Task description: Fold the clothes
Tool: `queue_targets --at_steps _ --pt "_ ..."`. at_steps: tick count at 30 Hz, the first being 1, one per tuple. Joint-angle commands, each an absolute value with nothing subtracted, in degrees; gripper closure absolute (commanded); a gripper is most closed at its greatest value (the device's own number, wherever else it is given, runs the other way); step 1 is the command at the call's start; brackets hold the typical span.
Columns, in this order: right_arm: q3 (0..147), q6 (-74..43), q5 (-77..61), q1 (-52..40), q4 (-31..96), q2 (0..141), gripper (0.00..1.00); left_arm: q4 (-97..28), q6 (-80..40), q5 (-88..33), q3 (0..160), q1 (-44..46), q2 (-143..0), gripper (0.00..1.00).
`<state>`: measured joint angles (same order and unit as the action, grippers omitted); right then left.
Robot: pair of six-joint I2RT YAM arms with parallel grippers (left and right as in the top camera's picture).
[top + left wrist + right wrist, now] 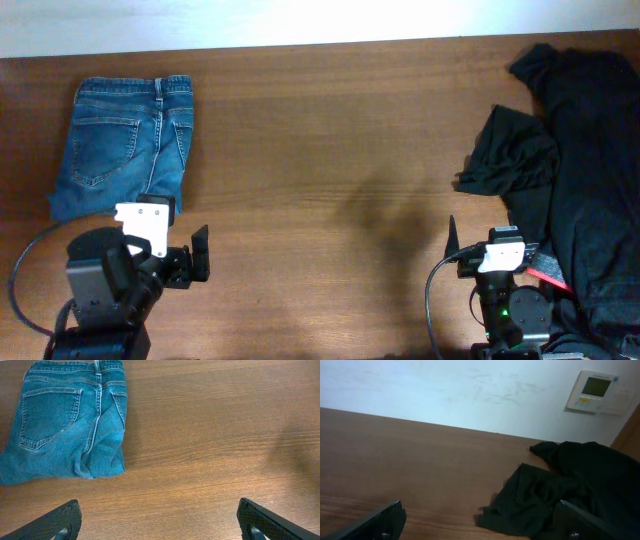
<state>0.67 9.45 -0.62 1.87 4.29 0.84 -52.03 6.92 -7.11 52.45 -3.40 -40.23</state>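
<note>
Lying in a folded bundle on the left side of the desk [330, 130], toward its far edge, the jeans [125, 145] show a back pocket and the waistband from overhead. The left tool [175, 245] sits just in front of them, near the desk's front edge, spread wide and holding nothing. The right tool [497, 245] is well apart on the other side, also spread wide and empty, just beside a heap of black clothes [575, 150] that covers the right end of the desk.

From the left wrist, the jeans fill the upper left, pocket stitching and centre seam up, their folded edge toward the camera. Both fingers [55, 522] stand far apart at the bottom corners, with bare wood between them and the denim.

From the right wrist, the fingers [380, 522] again stand far apart. The black clothes lie crumpled ahead and to the right, reaching behind the right fingertip. Behind the desk a pale wall [445, 390] carries a small control panel [596, 391].
</note>
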Motion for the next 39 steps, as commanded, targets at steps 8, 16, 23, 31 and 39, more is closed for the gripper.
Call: queue_targets --at_steps 8,16,23,31,39 --pt "0.32 10.07 0.10 1.61 4.54 0.36 0.01 -51.92 8.03 -7.88 52.29 -3.51 -40.16 0.01" --pt "0.32 10.07 0.10 1.61 4.54 0.36 0.01 -51.92 8.03 -7.88 52.29 -3.51 -40.16 0.01" --pt "0.32 10.07 0.10 1.61 4.54 0.36 0.01 -51.92 8.01 -7.88 52.29 -3.51 -40.16 0.01" --pt "0.32 10.07 0.10 1.61 4.54 0.36 0.01 -51.92 8.03 -7.88 52.27 -3.51 -40.16 0.01" --pt "0.32 10.07 0.10 1.61 4.54 0.36 0.01 -51.94 8.38 -6.15 49.98 -3.51 -35.51 0.01"
